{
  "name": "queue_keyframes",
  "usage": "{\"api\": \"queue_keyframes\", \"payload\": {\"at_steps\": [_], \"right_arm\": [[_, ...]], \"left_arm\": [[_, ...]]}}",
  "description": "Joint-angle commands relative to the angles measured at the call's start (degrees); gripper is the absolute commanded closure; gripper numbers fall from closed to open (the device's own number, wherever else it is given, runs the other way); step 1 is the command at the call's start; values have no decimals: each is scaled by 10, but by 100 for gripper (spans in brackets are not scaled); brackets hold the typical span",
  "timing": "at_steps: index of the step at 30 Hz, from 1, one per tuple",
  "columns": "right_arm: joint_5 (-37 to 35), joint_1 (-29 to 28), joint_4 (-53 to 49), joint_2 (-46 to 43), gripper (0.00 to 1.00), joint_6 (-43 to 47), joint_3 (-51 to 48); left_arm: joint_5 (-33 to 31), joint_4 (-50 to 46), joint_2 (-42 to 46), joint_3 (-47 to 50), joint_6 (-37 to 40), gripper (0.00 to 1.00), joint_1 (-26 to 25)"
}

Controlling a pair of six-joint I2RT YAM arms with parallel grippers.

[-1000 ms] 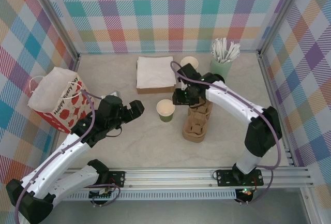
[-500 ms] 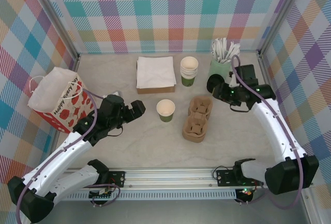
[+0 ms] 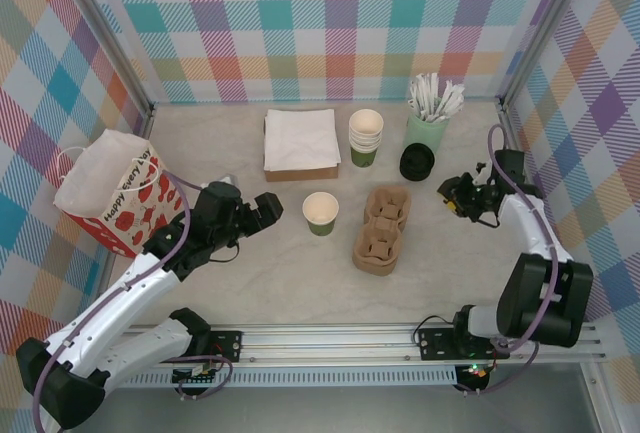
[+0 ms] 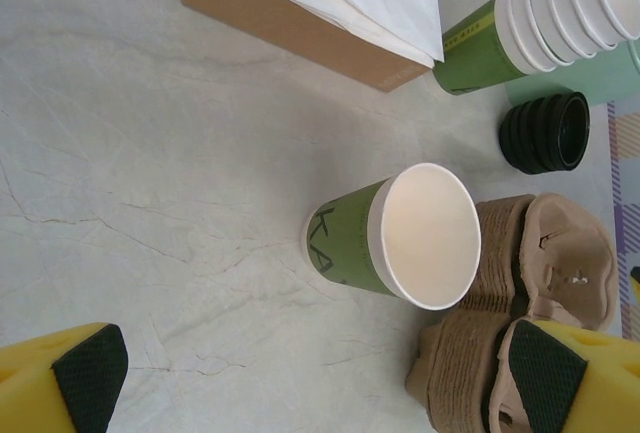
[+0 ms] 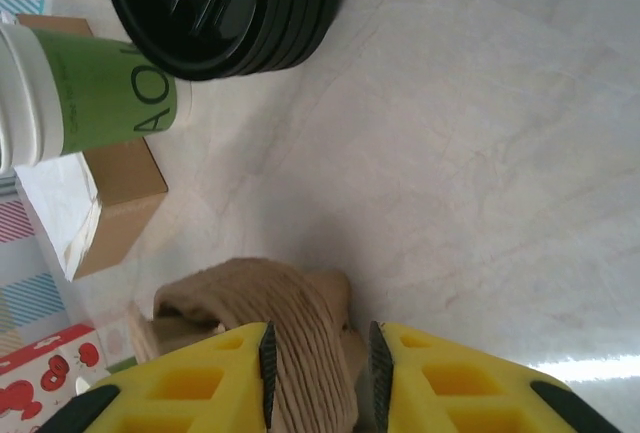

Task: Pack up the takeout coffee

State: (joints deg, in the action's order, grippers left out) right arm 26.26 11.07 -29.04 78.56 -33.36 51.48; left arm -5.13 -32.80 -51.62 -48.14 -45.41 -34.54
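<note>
Left gripper hangs high over the table just right of the strawberry gift bag. Its jaws are spread wide and hold nothing, and they point at the takeout coffee. That cup stands upright and alone near the middle of the table. Its cream inside is open to the camera, so I see no lid on it yet. Just to its right lies the stack of pulp cup carriers, close but apart from it. Behind them stand the stack of green cups and the pile of black lids.

Far right, the right gripper sits near the table edge. Its jaws are drawn in to a narrow gap, and I can make out nothing between them.

I judge we are at the lidding step. The next move calls for peeling one lid off the pile and pressing it squarely onto the rim while the cup is steadied.

A second ago the right arm was stretched over the carriers toward the cup stack. Half a second ago it was beside the lids, and now it has pulled back to the right. The cup and the left arm have barely shifted.
</note>
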Motion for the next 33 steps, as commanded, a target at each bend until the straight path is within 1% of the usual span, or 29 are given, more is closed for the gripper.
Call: {"api": "queue_keyframes", "payload": {"at_steps": [1,5,9,14,22,33], "right_arm": [[22,3,59,55,70,-13,44],[16,3,78,123,71,-23,86],[15,2,85,172,71,-23,119],[38,1,93,221,70,-20,150],[46,-3,83,269,68,1,187],[49,-11,74,297,73,7,220]], "left_arm": [[5,8,-3,-5,5,0,-8],[0,4,-2,-4,8,0,-8],[-5,-1,1,-1,10,0,-7],[-8,1,-3,0,12,0,-7],[-6,5,-12,-1,11,0,-8],[-9,3,-11,0,11,0,-7]]}}
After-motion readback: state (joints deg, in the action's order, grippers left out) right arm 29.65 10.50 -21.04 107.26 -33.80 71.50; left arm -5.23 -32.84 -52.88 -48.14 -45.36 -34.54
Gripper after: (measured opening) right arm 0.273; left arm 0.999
